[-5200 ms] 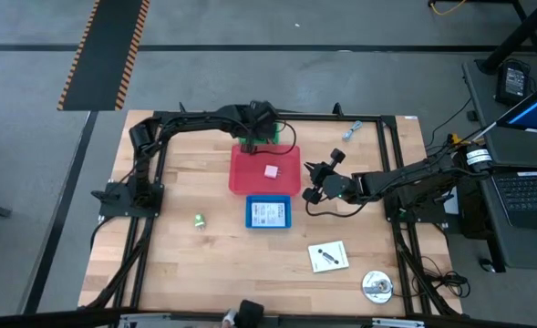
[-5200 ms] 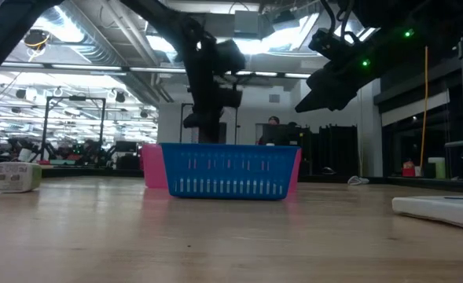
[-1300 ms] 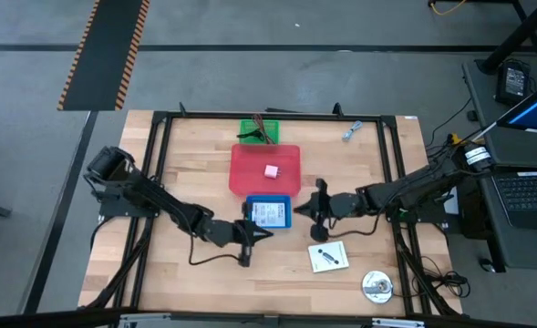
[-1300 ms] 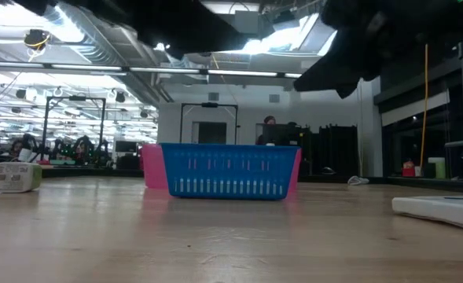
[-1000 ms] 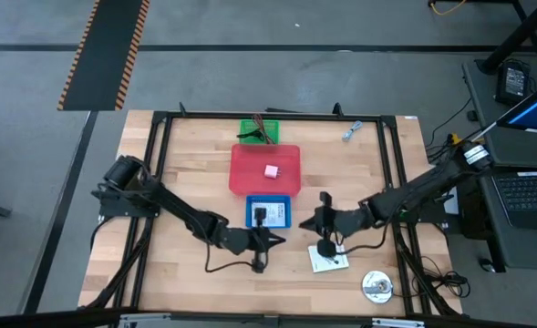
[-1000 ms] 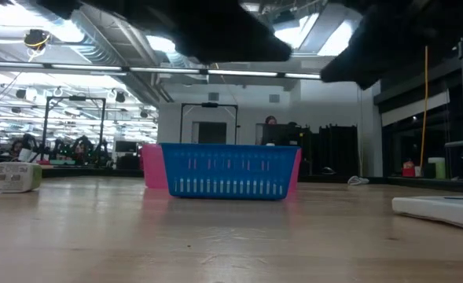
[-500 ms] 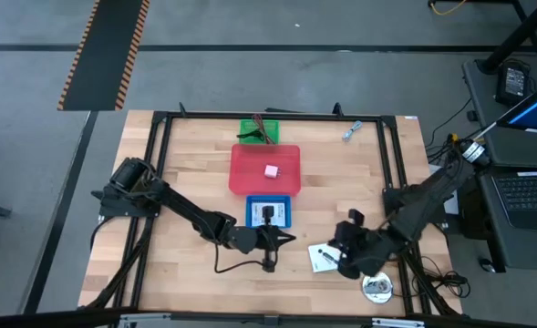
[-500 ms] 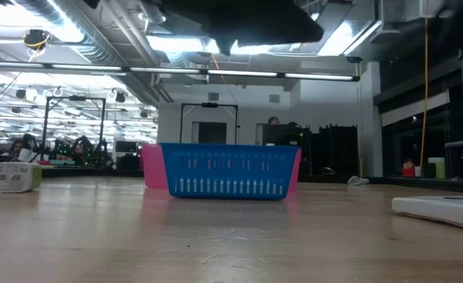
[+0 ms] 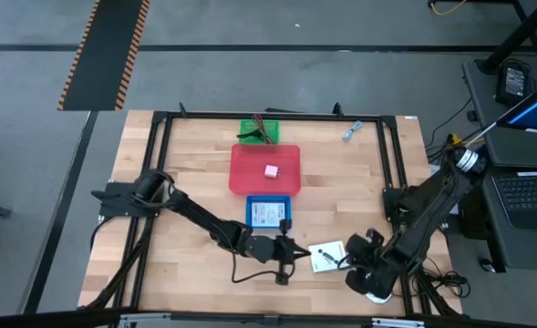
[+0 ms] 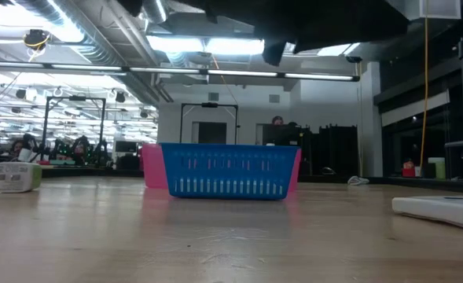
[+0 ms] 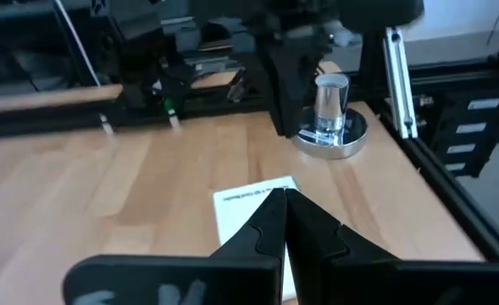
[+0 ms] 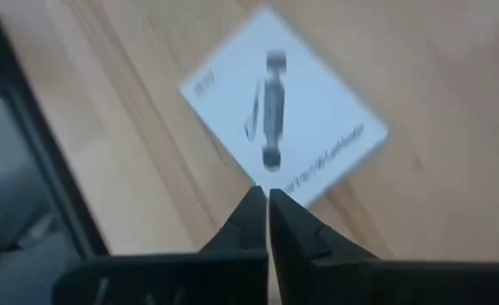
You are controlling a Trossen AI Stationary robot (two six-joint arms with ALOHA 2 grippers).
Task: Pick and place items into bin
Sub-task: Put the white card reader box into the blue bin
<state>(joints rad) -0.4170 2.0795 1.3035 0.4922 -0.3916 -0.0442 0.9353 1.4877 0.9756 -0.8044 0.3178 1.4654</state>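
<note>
Both arms hang above the near half of the table. In the high view my left gripper is shut, just left of a white printed card that lies flat on the wood. My right gripper is shut at that card's right side. Each wrist view shows shut fingertips, left gripper and right gripper, over the card. A pink cube lies in the red bin. A second card lies in the blue basket. A blue-grey piece lies far right.
A green tray with a dark red cord sits at the far edge behind the red bin. A silver disc with a clear cylinder stands near the right near corner. A small white-green piece sits at the left. A black frame rims the table.
My right gripper has swung from beside the blue basket toward the near edge and the right, ending at the card's right side. My left gripper has moved toward the near edge and slightly right, up to the card's left side. Nothing on the table has moved.
</note>
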